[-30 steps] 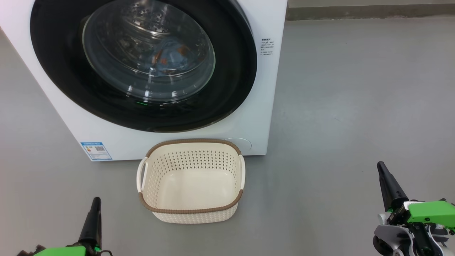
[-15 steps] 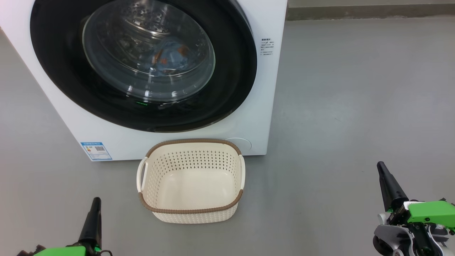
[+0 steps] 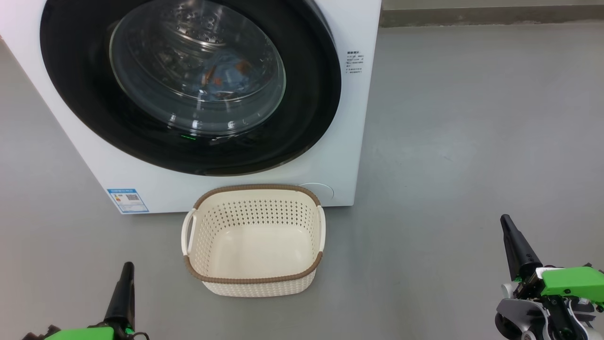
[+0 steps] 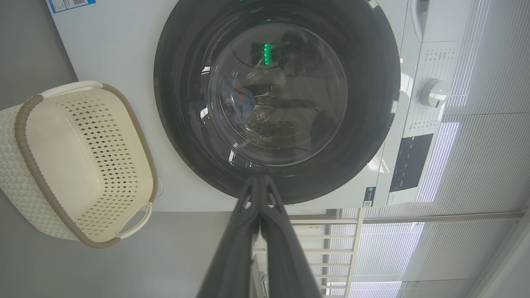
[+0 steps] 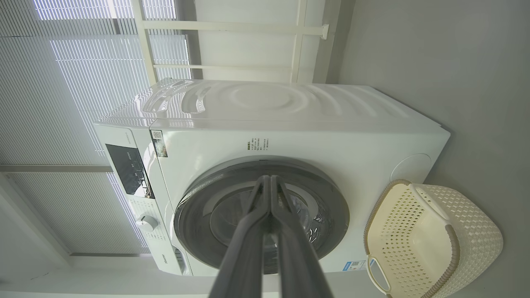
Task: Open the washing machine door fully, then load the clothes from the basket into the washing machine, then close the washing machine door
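Washing machine door [image 3: 188, 80] shut, blue label [image 3: 127, 200] (print illegible) at lower-left corner

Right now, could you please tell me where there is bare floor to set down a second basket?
The widest bare floor lies right of the washing machine and the basket, up to the right pincer. A narrower strip lies left of the basket, by the blue label. Crowded where the basket stands close before the machine.

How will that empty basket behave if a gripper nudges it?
The basket looks thin, perforated plastic and holds nothing, so probably light and apt to slide on the smooth grey floor. Its wide base suggests it won't tip easily.
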Tool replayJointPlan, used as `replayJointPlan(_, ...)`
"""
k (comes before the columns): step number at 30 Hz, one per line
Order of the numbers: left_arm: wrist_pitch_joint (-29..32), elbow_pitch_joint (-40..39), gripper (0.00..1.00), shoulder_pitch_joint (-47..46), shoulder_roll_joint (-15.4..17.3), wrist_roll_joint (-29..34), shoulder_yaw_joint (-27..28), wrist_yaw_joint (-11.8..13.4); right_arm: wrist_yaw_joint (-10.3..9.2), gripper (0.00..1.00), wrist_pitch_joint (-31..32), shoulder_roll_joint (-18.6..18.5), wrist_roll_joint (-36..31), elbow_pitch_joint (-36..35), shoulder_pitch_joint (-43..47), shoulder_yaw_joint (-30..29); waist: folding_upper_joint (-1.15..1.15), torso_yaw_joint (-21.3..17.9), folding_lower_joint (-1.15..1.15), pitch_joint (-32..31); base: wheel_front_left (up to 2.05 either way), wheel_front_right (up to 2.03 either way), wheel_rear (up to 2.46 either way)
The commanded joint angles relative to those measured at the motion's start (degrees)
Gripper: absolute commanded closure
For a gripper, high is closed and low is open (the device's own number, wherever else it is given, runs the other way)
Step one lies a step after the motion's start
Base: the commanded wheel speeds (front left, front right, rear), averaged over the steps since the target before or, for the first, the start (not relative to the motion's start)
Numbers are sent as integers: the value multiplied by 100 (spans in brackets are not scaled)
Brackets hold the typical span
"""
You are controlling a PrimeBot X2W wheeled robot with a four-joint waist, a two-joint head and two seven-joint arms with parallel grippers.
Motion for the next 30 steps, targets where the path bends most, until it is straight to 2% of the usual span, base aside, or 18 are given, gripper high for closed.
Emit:
replayJointPlan(1, 41, -166, 100, -207, 51, -43, 192, -14, 9, 100, 48, -51, 8, -173, -37, 102, 0, 0, 0, 0, 0, 0, 0)
replayJointPlan(30, 41, -166, 100, -207, 51, -44, 192, -14, 9, 100, 48, -51, 9, -173, -37, 103, 0, 0, 0, 0, 0, 0, 0)
